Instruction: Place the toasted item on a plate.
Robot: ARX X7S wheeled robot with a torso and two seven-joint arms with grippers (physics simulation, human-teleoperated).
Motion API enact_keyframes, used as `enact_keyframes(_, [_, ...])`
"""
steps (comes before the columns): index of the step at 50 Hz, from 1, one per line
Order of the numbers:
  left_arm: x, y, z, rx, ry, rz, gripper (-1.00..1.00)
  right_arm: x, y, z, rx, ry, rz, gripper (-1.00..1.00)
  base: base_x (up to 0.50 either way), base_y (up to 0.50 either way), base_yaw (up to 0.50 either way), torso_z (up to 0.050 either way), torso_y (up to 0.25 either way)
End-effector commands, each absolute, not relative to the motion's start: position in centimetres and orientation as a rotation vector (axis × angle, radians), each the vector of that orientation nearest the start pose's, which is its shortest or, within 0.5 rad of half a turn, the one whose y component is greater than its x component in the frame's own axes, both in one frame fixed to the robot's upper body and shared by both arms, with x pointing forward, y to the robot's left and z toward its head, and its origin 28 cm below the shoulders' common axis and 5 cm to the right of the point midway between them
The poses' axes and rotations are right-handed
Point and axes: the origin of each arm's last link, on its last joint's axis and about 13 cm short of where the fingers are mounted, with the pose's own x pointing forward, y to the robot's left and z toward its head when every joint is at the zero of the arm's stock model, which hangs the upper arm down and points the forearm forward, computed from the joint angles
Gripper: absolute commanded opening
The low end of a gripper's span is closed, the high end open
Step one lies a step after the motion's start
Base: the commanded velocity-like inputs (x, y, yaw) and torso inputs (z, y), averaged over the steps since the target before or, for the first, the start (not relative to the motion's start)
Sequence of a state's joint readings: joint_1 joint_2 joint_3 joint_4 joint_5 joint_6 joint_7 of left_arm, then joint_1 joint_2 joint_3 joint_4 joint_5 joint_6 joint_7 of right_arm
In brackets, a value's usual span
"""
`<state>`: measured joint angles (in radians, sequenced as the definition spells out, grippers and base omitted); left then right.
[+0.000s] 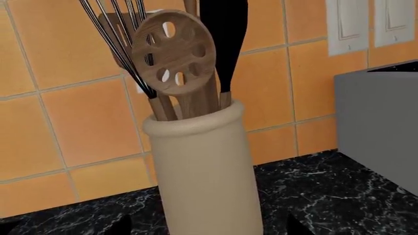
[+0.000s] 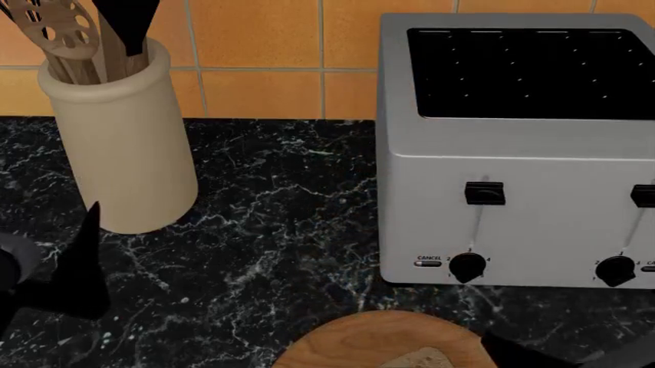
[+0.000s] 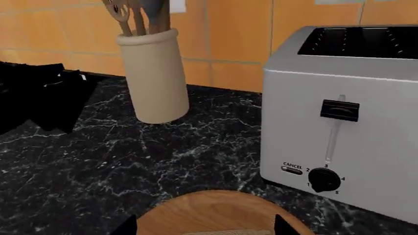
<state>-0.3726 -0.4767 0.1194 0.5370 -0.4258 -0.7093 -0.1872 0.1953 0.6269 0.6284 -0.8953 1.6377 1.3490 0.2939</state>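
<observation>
The round wooden plate lies on the black marble counter in front of the toaster, cut by the head view's bottom edge. The toasted slice lies on it, only its far edge showing. In the right wrist view the plate fills the bottom, with the slice's edge low between the fingertips. My right gripper is open just above the plate, its fingertips wide apart. My left gripper is open and empty in front of the utensil crock. One of its dark fingers shows at the head view's left.
A silver toaster with levers and dials stands at the back right, just behind the plate. A cream crock of wooden utensils stands at the back left against the orange tiled wall. Bare counter lies between them.
</observation>
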Motion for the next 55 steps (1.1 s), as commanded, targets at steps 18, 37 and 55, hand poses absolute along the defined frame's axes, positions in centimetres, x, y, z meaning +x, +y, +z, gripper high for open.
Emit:
enact_keyframes(18, [20.9, 26.2, 18.1, 0.295, -0.144, -0.088, 1.0, 11.8, -19.1, 25.4, 0.028, -0.048, 0.352, 1.0, 0.0, 0.0, 0.0, 0.0, 0.0])
enact_keyframes(37, [16.8, 27.5, 19.5, 0.356, -0.158, -0.06, 1.0, 9.5, -20.9, 27.3, 0.034, -0.132, 0.274, 1.0, 0.0, 0.0, 0.0, 0.0, 0.0])
enact_keyframes(55, [12.7, 28.9, 21.6, 0.383, -0.201, 0.017, 1.0, 5.5, -21.7, 29.6, 0.001, -0.246, 0.201, 1.0, 0.0, 0.0, 0.0, 0.0, 0.0])
